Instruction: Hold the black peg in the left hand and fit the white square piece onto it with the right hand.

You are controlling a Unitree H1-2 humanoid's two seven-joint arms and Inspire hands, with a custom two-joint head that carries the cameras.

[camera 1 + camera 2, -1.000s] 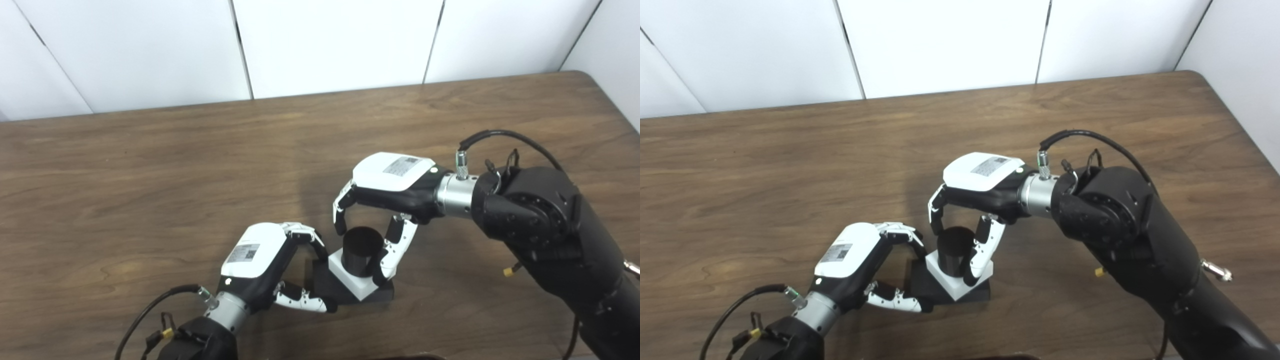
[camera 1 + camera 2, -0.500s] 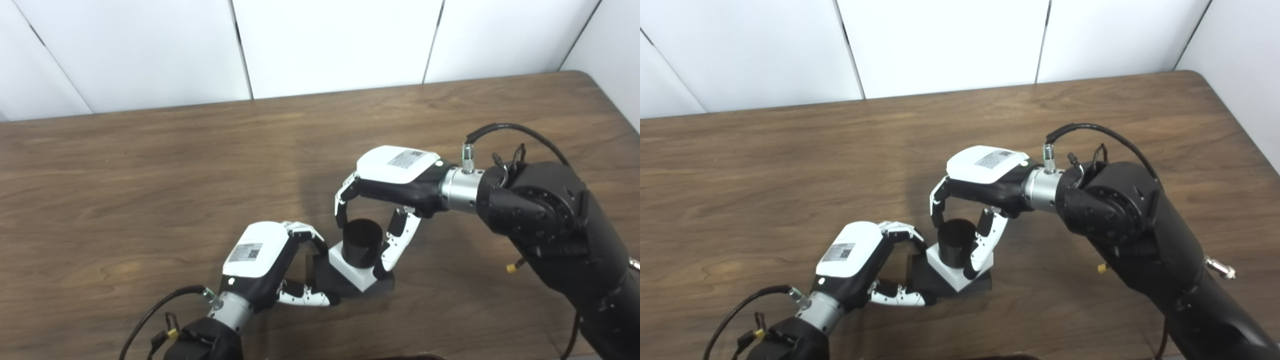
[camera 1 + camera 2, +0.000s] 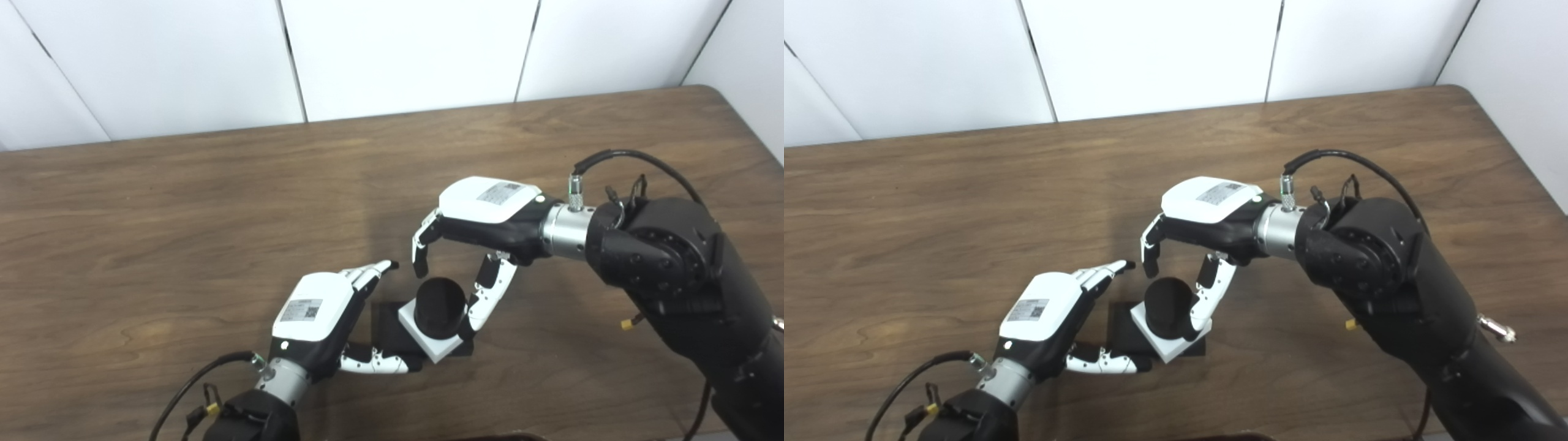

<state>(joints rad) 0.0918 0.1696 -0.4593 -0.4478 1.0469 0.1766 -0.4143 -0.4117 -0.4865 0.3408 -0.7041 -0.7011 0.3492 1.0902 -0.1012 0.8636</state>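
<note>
Room: white wall panels (image 3: pixel 404 55) with dark vertical seams stand behind the far edge of the table; a further white panel runs along the right side.

Table (image 3: pixel 184 202): dark brown wood grain, matte, rounded at the far right corner. A faint shadow lies on it behind the hands.

Right arm (image 3: pixel 680 288): black, entering from the lower right, with a metal wrist collar and a black cable looped above it.

Left arm (image 3: pixel 257 410): mostly out of frame at the bottom edge, with a black cable beside the wrist.

Right hand (image 3: pixel 484 214): above the peg, palm down. The fingers curl down behind the peg with tips clear of it; the thumb (image 3: pixel 487 297) reaches down at the peg's right side, touching or just beside it. The hand is spread and grips nothing.

Left hand (image 3: pixel 315 312): just left of the peg assembly. The fingers (image 3: pixel 370 272) are extended straight, apart from the assembly; the thumb (image 3: pixel 376 364) lies at the near-left edge of the black base. No closed grip is visible.

Peg (image 3: pixel 438 300): black, cylindrical, upright on a black square base (image 3: pixel 383 321) resting on the table between the two hands.

White piece (image 3: pixel 429 343): square, seated around the peg's foot on top of the base, rotated relative to it.
</note>
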